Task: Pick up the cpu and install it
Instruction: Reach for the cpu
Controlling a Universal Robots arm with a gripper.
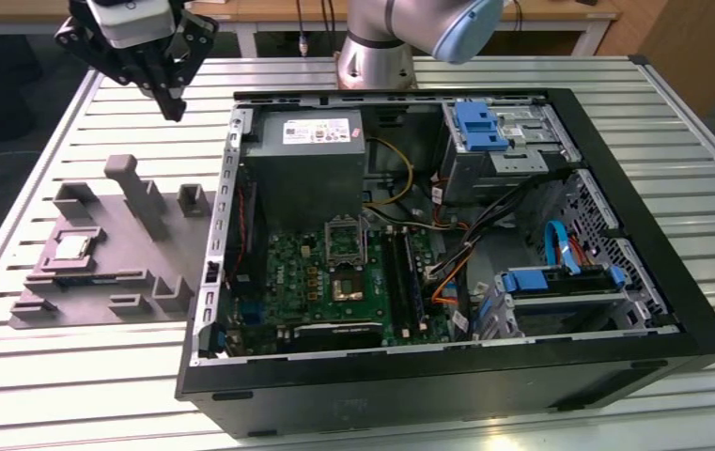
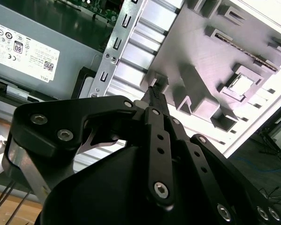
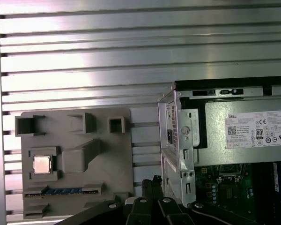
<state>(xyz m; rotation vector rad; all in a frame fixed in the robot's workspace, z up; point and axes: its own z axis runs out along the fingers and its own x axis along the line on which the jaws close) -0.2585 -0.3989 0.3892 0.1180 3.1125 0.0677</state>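
Note:
The cpu [image 1: 72,247] is a small silvery square lying flat in a pocket of the grey plastic fixture [image 1: 144,272], at the exterior view's left of the black computer case [image 1: 458,387]. Both wrist views show the cpu [image 2: 241,84] [image 3: 41,165] in that same pocket. My gripper [image 1: 174,111] hangs well above the table behind the fixture, fingers pointing down, shut and holding nothing. Its black fingertips [image 2: 154,92] [image 3: 154,180] meet in a narrow point. The case lies open, with the motherboard's socket [image 1: 347,282] exposed near its middle.
The grey power supply [image 1: 313,150] [image 3: 246,136] fills the case's back corner nearest the fixture. Drive cages with blue clips [image 1: 483,127] and loose cables [image 1: 495,235] sit at the exterior view's right. Upright blocks [image 1: 138,193] rise from the fixture. The arm's base [image 1: 376,56] stands behind the case.

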